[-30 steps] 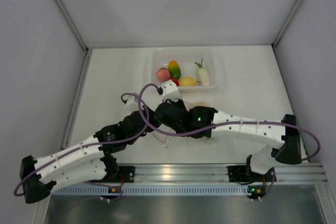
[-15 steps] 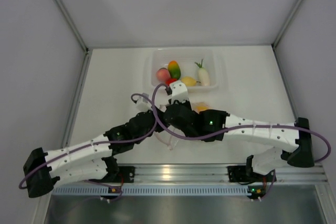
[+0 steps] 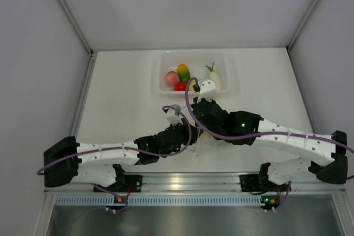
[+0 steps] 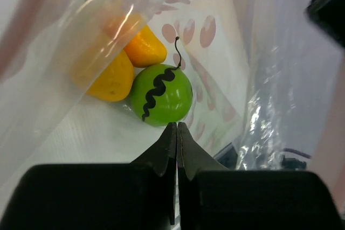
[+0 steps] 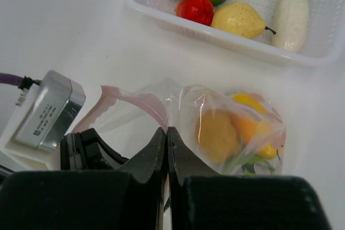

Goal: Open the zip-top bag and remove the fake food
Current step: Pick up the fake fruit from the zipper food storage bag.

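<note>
The zip-top bag (image 5: 183, 106) is clear, with a pink-red zip strip (image 5: 143, 102), and is held up between both grippers. My right gripper (image 5: 167, 131) is shut on the bag's edge just beside the strip. My left gripper (image 4: 177, 125) is shut on the bag's film and looks into the bag. Inside lies fake food: a green striped ball (image 4: 161, 95), an orange piece (image 4: 144, 47) and a yellow piece (image 4: 110, 76). They also show through the plastic in the right wrist view (image 5: 218, 133). In the top view the bag (image 3: 206, 141) is mostly hidden under the arms.
A rigid clear tub (image 3: 229, 78) stands at the back, also in the right wrist view (image 5: 242, 47). It holds a peach, a green-orange mango, a red piece, a yellow pear and a white radish (image 5: 291, 17). The left wrist camera (image 5: 46, 111) sits close to the left of the right gripper.
Both arms have moved right with the bag between them. The left arm has stretched out lower, and the right wrist now sits near the tub's front.
</note>
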Controlling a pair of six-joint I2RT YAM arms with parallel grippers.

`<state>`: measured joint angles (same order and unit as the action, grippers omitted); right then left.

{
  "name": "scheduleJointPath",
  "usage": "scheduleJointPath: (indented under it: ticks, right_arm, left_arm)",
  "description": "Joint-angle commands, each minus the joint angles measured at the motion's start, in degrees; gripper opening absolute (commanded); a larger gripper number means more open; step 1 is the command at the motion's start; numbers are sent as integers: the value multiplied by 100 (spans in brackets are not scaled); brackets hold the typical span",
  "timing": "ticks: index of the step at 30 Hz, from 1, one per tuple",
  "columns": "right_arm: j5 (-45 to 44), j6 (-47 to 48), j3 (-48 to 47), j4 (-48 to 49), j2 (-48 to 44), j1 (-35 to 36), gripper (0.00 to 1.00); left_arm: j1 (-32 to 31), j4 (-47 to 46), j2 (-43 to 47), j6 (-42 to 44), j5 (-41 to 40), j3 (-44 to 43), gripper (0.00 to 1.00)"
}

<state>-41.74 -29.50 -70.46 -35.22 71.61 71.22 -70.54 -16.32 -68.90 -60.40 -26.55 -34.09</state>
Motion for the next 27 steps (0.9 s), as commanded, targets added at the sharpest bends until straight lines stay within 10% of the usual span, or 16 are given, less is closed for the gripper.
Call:
scheduleJointPath:
  ticks: [1,12,27]
  right_arm:
    - [271,189,-30,428,-429,-222,0]
    - [1430,480,480,1158,-1210,-275,0]
    - [2389,-310,1077,2089,-2028,-275,0]
  left_arm:
    - [-74,-960,-272,371,-88,-28,0]
    - [-21,-883,-1266,986,-104,-695,0]
    - [-21,3537,-106,1654,-554,-2382,0]
